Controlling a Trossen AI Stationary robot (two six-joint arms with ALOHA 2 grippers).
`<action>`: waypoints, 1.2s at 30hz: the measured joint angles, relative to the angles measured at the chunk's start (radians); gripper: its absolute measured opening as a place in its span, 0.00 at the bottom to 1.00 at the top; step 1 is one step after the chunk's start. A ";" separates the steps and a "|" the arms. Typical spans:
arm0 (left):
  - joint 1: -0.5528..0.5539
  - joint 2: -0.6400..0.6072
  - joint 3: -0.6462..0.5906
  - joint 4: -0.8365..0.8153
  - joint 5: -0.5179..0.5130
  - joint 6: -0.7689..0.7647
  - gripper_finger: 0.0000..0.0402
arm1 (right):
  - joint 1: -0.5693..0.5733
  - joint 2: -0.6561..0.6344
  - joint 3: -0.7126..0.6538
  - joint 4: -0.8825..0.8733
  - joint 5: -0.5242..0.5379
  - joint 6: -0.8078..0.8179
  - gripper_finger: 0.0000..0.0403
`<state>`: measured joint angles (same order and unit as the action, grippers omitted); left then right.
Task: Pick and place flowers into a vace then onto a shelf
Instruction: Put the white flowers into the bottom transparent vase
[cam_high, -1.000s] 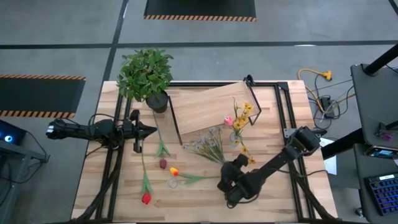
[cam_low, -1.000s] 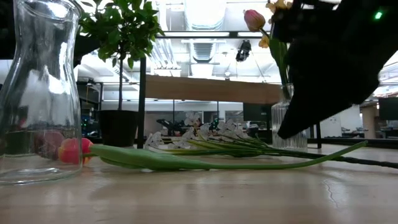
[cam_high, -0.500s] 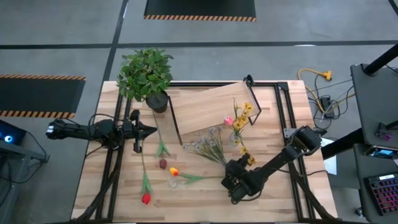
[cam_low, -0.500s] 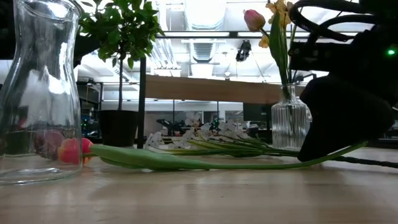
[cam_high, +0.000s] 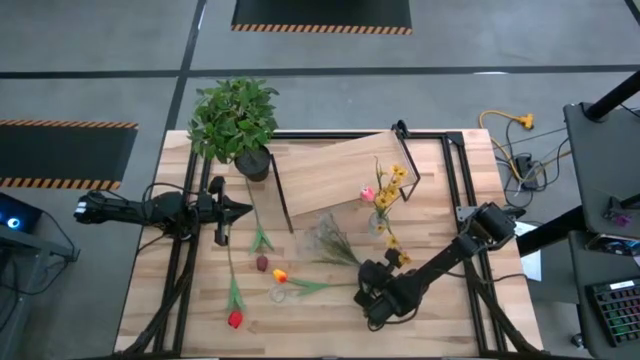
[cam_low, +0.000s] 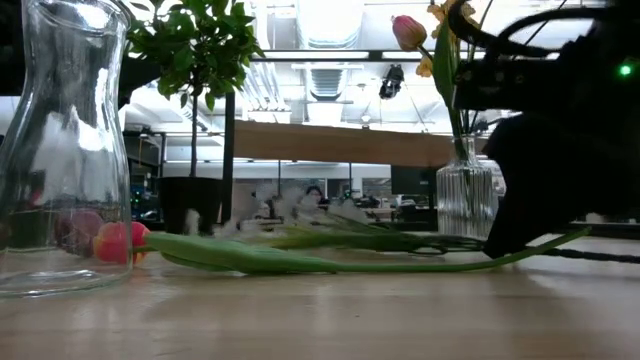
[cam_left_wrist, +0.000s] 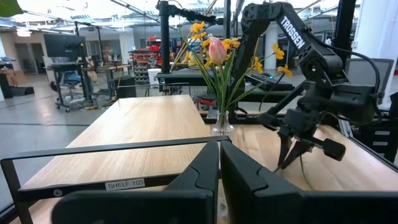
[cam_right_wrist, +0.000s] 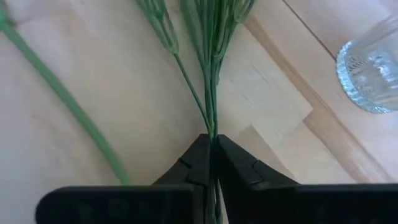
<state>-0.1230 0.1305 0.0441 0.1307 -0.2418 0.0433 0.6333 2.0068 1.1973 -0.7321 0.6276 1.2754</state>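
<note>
The right gripper (cam_high: 368, 287) is clamped on the white spray's (cam_high: 331, 242) stems at the table's 5 o'clock. 3 tulips (cam_high: 278, 274) lie loose toward 7. 1 vase (cam_high: 378, 222) stands beside the shelf (cam_high: 335, 172). The left gripper (cam_high: 246, 209) rests closed at 9.

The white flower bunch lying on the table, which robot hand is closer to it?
The right one. The right gripper has its fingers shut on the stems of the white spray. The left gripper waits apart from it, near the potted plant.
</note>
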 joint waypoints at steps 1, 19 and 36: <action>0.000 0.000 0.000 0.000 0.000 0.000 0.00 | 0.000 -0.001 0.006 -0.001 0.003 -0.002 0.04; 0.000 0.000 0.000 0.000 0.000 0.000 0.00 | 0.090 -0.194 0.068 0.045 0.358 -0.220 0.03; 0.000 0.000 0.000 0.000 0.000 0.000 0.00 | 0.090 -0.179 -0.077 0.924 0.236 -0.951 0.03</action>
<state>-0.1230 0.1307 0.0437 0.1307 -0.2420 0.0433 0.7238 1.8282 1.1202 0.1918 0.8633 0.3244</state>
